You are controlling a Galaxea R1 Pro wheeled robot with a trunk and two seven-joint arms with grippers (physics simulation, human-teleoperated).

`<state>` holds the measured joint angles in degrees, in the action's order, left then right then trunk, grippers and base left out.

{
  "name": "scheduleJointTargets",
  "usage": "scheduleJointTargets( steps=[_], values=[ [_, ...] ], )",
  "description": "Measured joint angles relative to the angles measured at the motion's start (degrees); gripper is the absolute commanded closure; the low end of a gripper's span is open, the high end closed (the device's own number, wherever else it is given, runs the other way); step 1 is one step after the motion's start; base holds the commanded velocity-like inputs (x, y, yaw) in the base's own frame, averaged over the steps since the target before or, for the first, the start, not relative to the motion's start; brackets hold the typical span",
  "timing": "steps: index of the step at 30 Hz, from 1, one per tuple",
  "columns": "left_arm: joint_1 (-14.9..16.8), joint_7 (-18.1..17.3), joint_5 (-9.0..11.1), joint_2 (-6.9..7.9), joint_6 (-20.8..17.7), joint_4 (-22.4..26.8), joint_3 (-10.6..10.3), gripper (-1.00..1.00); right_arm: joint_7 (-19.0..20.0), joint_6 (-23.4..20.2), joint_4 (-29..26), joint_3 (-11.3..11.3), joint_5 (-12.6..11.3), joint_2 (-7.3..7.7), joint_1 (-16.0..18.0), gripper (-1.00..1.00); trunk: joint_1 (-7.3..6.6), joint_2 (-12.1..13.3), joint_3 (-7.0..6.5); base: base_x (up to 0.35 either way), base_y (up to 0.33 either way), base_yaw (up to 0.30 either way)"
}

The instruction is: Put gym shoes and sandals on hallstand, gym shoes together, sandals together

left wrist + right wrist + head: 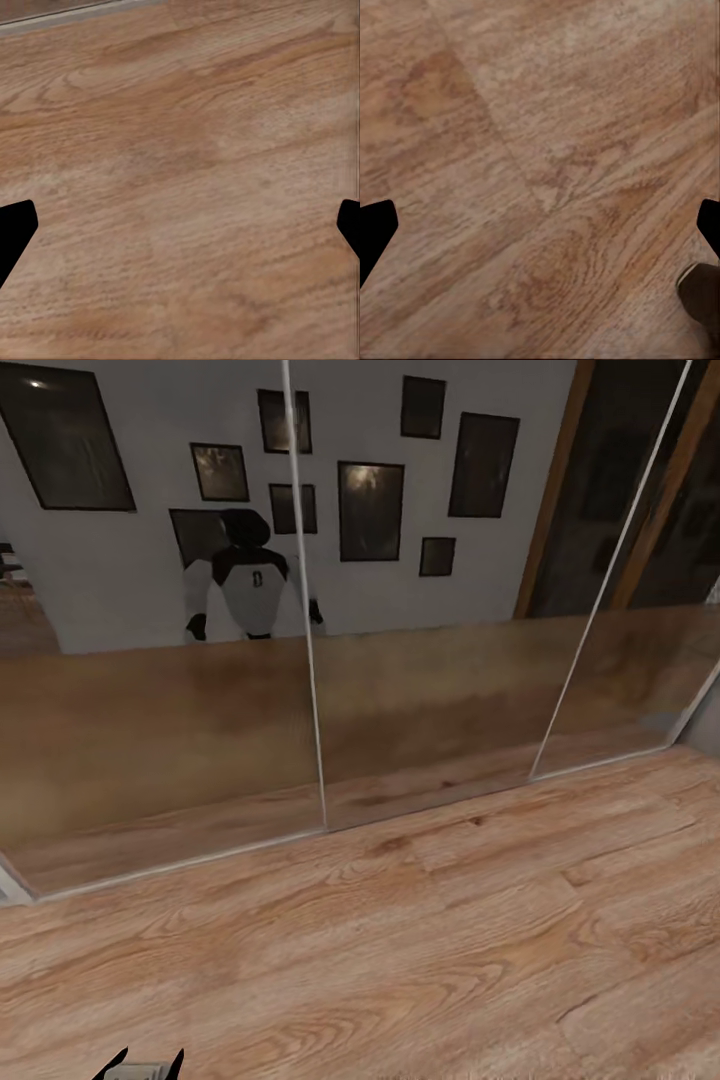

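The corridor floor [420, 960] lies bare beneath the wide-spread, empty left gripper [180, 225] and right gripper [540, 225], save for a dark brown object at the lower right of the right wrist view

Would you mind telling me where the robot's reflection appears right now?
In the head view, the robot's reflection stands in the left mirrored door panel, upper left, beneath the reflected picture frames and above the wood-plank floor.

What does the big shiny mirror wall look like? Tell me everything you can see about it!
The mirror wall is made of tall glossy panels split by thin pale vertical strips. It stands upright on the wood-plank floor, with a pale rail along its bottom edge. It reflects the floor, a grey wall hung with dark framed pictures, and the white-and-black robot itself. Its right-hand panels reflect brown wooden frames.
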<state>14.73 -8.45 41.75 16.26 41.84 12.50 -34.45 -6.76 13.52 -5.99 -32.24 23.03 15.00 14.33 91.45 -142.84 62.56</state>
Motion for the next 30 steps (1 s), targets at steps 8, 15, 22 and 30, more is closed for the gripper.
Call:
scheduleJointTargets(
  steps=[8,15,22,30],
  values=[
    [0.0,0.0,0.0,0.0,0.0,0.0,0.0,-1.0,-1.0,0.0,0.0,0.0,0.0,-0.51,0.0,-1.0,0.0,0.0,0.16,0.0,0.001,-0.268],
    [0.0,0.0,0.0,0.0,0.0,0.0,0.0,-1.0,-1.4,-0.1,0.0,0.0,0.0,-0.7,0.0,-1.0,0.0,0.0,0.21,0.0,0.0,-0.273],
    [0.0,0.0,0.0,0.0,0.0,0.0,0.0,-1.0,-1.5,-0.1,0.0,0.0,0.0,-0.74,0.0,-1.0,0.0,0.0,0.22,0.0,0.0,-0.275],
    [0.0,0.0,0.0,0.0,0.0,0.0,0.0,-1.0,-1.5,-0.1,0.0,0.0,0.0,-0.78,0.0,-1.0,0.0,0.0,0.23,0.0,0.0,-0.277]
  ],
)
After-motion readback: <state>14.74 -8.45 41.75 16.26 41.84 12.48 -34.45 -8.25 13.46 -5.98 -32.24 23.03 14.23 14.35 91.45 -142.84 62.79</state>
